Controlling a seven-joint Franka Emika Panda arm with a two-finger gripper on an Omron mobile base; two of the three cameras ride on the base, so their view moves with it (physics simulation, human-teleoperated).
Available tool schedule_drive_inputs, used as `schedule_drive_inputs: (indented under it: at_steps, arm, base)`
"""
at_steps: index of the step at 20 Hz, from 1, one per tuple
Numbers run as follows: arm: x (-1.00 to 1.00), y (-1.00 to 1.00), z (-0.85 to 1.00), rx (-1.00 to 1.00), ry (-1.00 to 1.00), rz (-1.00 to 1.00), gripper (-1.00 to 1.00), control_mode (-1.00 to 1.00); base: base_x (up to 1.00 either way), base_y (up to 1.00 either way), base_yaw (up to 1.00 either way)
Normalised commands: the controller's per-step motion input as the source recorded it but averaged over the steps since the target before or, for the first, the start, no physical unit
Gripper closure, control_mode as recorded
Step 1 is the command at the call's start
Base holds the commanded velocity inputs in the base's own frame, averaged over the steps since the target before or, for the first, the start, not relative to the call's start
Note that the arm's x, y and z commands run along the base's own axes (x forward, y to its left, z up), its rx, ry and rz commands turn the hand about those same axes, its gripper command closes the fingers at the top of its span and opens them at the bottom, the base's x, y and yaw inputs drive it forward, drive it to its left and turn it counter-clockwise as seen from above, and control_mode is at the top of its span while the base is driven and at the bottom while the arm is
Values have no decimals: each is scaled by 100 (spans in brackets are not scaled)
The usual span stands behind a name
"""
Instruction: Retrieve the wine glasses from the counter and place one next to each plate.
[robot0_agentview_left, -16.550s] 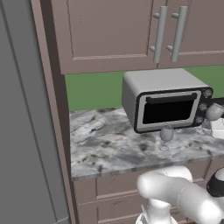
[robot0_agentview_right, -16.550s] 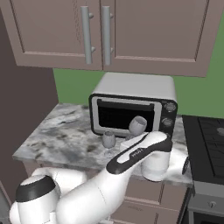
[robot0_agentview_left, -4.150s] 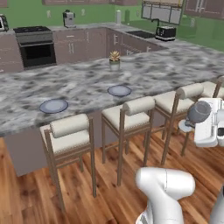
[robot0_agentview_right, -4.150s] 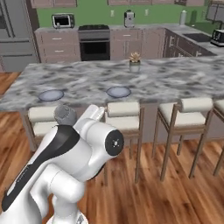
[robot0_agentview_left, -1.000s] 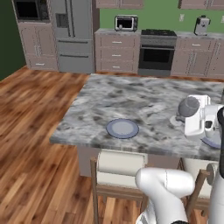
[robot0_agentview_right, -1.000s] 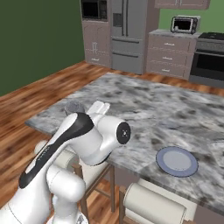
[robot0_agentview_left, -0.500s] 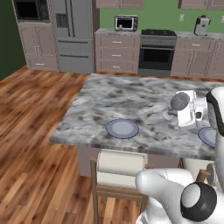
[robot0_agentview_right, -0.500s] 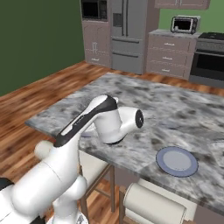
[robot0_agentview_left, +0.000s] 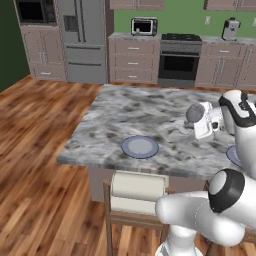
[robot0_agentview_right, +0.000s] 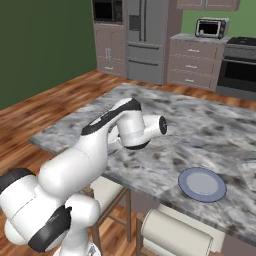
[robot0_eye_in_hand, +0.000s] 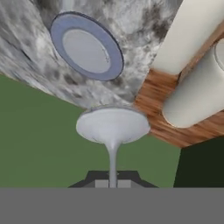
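Grey and translucent, the wine glass (robot0_eye_in_hand: 112, 131) sits clamped by its thin stem in the claw (robot0_eye_in_hand: 113, 181), whose 2 dark tips press in on the stem from either side at the bottom of the hand view. In that view the stem runs straight away from the claw and ends in the flat round foot, which faces outward, so the long axis of the glass lies along the line of the claw.

In the left base view the claw (robot0_agentview_left: 198, 121) hangs over the marbled island (robot0_agentview_left: 125, 110), reaching to the left, with the glass (robot0_agentview_left: 194, 114) a rounded grey shape at its end. From that side the glass seems to lie closer to upright than level, though its exact tilt is hard to read. It is above the stone and not touching it.

Beyond the foot in the hand view lies 1 pale blue-grey plate (robot0_eye_in_hand: 86, 47) on the marbled top, with 1 pale cushioned stool (robot0_eye_in_hand: 192, 65) past the island's edge over wooden floor.

The left base view shows that plate (robot0_agentview_left: 140, 147) near the island's front edge, left of the glass and apart from it, with a stool back (robot0_agentview_left: 137, 192) below. A second plate (robot0_agentview_left: 236, 155) shows partly at the right edge, behind the arm. The right base view shows 1 plate (robot0_agentview_right: 202, 184) to the right of the arm.
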Motion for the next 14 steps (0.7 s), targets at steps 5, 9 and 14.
schedule_drive_inputs:
  at_steps: [5, 9, 14]
  arm:
    - [42, 0, -28, -3, 0, 0, 100, -100]
    - [22, 0, -28, 0, 0, 0, 100, -100]
    - [19, 0, -35, 0, 0, 0, 100, -100]
  base:
    - [0, 0, 0]
    - [0, 0, 0]
    - [0, 0, 0]
